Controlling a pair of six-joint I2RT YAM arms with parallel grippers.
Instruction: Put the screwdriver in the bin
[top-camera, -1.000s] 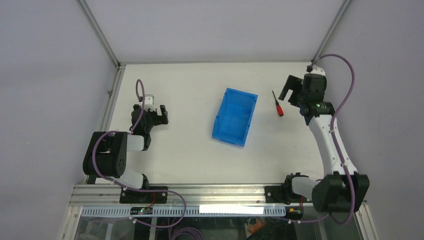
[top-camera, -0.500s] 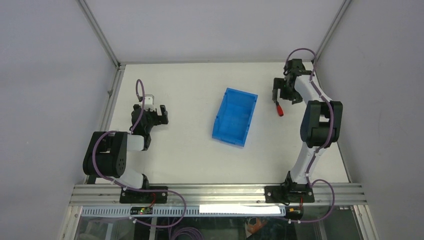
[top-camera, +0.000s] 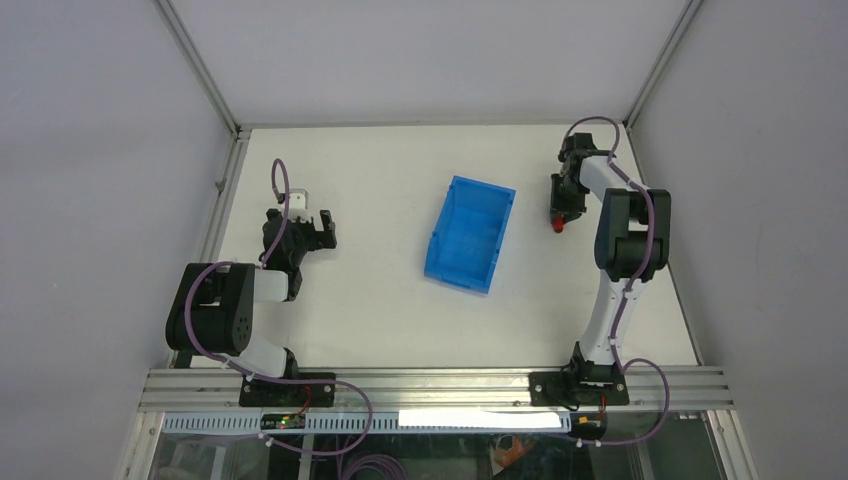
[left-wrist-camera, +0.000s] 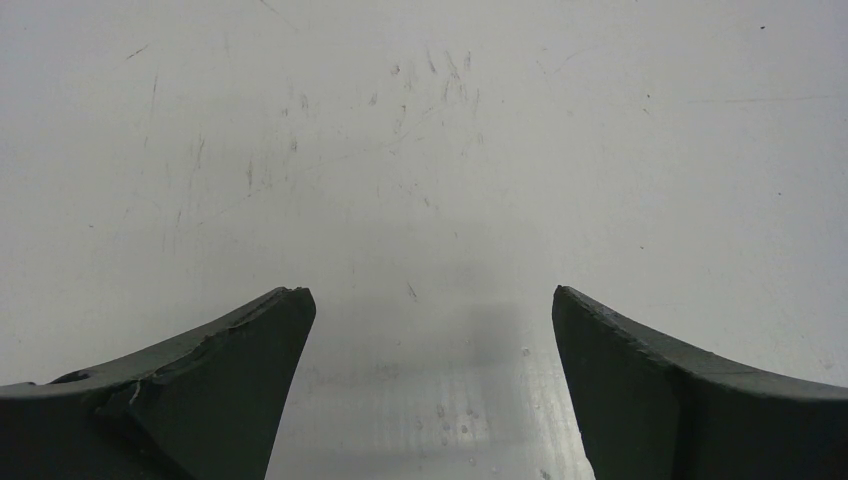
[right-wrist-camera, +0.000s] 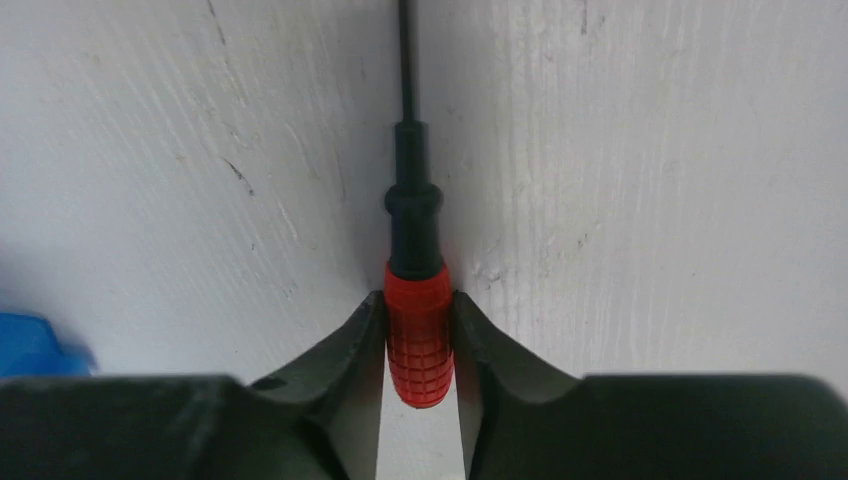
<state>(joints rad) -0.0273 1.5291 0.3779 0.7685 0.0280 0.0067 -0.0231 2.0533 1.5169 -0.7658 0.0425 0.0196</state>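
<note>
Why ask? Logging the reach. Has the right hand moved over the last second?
Yes: the right hand shifted left toward the bin, closing on the screwdriver.

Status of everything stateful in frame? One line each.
screwdriver: lying on the table, red handle clamped by the right gripper
bin: upright, empty
right gripper: shut on the screwdriver
left gripper: open, holding nothing, above bare table

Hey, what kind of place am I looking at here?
Likely a robotics lab test cell: left arm and right arm bolted to an aluminium rail, white table walled by plain panels.
</note>
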